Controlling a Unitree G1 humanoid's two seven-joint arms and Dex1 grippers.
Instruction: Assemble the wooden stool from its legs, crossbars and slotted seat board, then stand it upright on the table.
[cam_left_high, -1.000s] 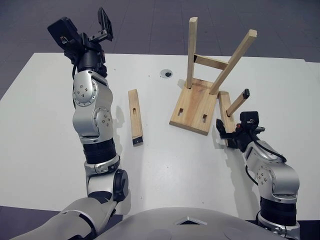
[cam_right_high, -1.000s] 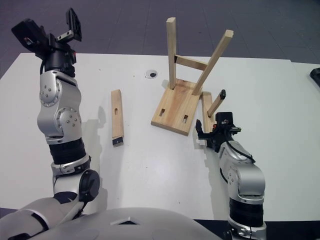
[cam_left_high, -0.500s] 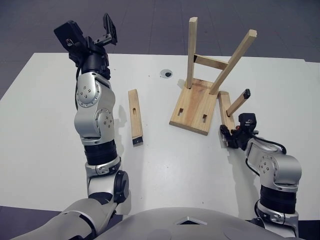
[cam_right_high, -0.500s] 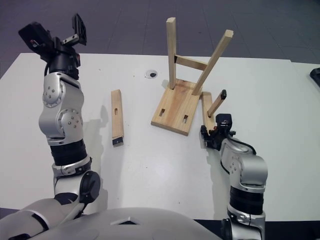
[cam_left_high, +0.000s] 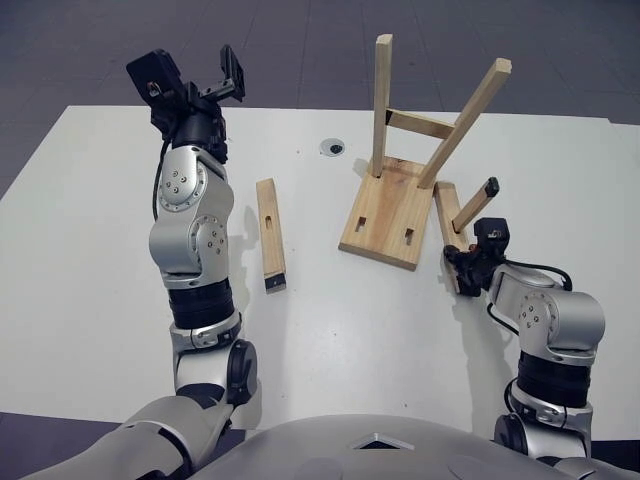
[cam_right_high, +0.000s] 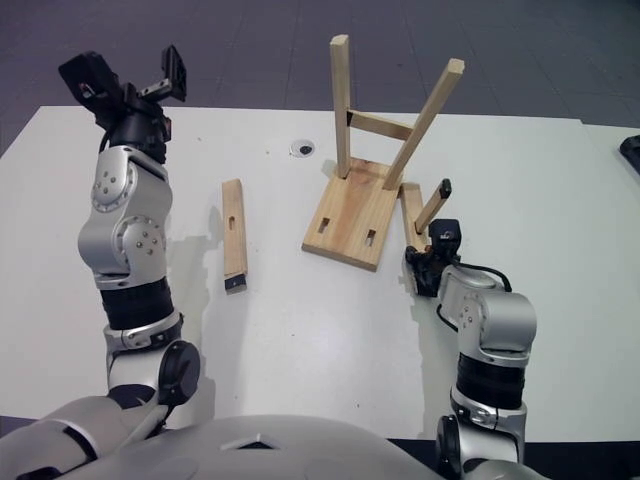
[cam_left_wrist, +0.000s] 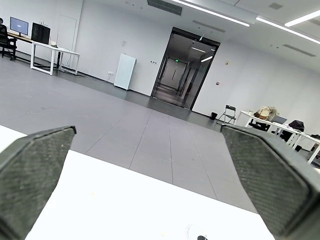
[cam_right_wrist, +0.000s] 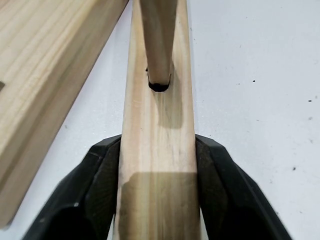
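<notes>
A white table (cam_left_high: 90, 250) bears every part, and a small round dark-rimmed hole (cam_left_high: 333, 148) in its top lies beyond the left corner of the pale rectangular wooden seat board (cam_left_high: 385, 215). The board lies flat at the far middle of the table. Two square wooden legs stand up from its far end, one upright (cam_left_high: 382, 100) and one leaning right (cam_left_high: 468, 120), with a short crossbar (cam_left_high: 420, 124) joining them. Two empty slots (cam_left_high: 360, 222) show near the board's near edge.

A third slotted leg (cam_left_high: 270, 233) lies loose, well to the left of the board. A fourth leg (cam_right_wrist: 159, 130) lies just beside the board's right edge, and a dark-tipped crossbar (cam_left_high: 476, 204) slants up from its hole.

The right gripper (cam_right_wrist: 159, 200) is clamped across this fourth leg, just short of that crossbar. The left gripper (cam_left_wrist: 155, 175) hangs raised far left of the board, its pads wide apart and holding nothing.

In all there are four legs, two crossbars and one board.
</notes>
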